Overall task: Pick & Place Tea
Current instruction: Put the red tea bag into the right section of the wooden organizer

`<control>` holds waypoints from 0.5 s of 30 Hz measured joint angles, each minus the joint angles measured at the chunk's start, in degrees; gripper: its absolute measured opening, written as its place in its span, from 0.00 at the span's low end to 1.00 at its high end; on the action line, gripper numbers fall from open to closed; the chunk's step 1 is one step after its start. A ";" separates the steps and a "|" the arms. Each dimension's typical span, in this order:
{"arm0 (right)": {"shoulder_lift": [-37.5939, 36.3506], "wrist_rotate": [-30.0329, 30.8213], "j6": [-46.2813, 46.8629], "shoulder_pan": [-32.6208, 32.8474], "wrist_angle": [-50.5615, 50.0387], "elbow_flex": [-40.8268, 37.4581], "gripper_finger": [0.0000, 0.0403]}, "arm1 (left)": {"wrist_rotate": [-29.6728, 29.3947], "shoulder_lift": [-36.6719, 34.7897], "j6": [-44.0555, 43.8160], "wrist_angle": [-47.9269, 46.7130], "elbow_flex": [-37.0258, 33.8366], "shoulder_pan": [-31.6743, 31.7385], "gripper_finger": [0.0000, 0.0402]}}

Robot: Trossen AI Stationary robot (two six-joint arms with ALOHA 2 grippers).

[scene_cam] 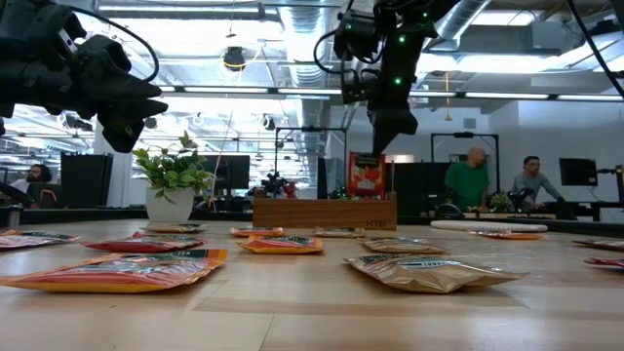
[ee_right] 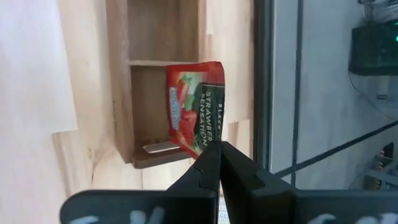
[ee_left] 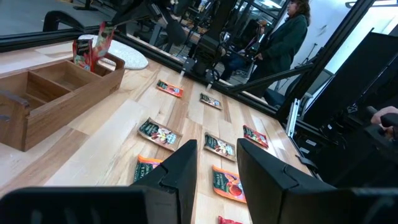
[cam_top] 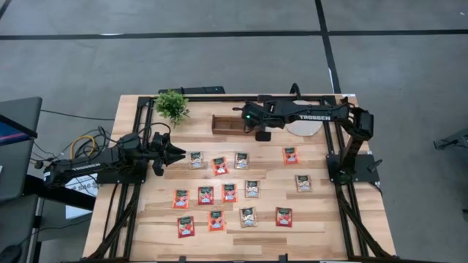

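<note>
Above the wooden tray [ee_right: 165, 37], the right gripper [ee_right: 219, 149] is pinched shut on a red tea sachet [ee_right: 196, 106] hanging over the end compartment (release is best delayed until it is lowered between the walls), while the left gripper [ee_left: 216, 163] waits parted, empty.

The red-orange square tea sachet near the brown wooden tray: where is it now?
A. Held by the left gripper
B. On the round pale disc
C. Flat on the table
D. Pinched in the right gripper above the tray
D: the right gripper is shut on the red-orange square tea sachet, which hangs over the brown wooden tray.
</note>
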 joint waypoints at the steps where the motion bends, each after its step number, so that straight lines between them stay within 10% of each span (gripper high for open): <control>1: 0.00 -0.74 -0.04 -0.15 -0.38 0.00 0.00 | 0.00 0.00 -0.02 0.00 0.00 0.01 0.26; 15: 0.00 -4.05 0.95 -1.59 -1.50 0.00 0.00 | 0.00 0.00 -0.06 0.00 0.00 0.01 0.26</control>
